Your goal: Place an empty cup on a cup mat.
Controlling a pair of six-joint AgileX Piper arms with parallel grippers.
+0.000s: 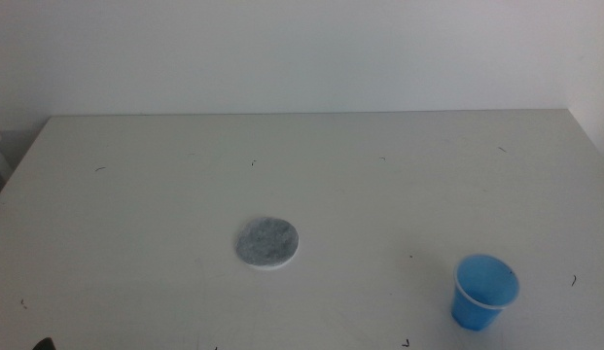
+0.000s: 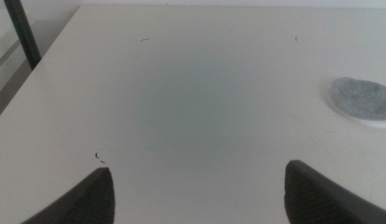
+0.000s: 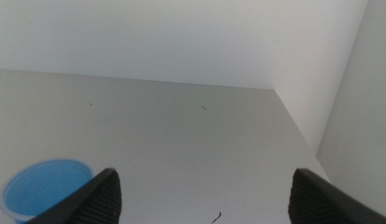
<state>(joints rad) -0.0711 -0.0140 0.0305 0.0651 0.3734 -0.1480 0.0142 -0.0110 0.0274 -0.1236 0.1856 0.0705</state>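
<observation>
Left claw (image 2: 199, 190): two dark grey, matte jaw tips are seen, blunt and rounded at the ends, set wide apart. Right claw (image 3: 205, 193): the same dark, matte, blunt tips, also wide apart. No cables, screws or markings are shown.

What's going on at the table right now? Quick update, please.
Left end effector open, empty, waiting. Right end effector open, empty, near the cup. Cup upright, off the cup mat. Nothing between them.
</observation>
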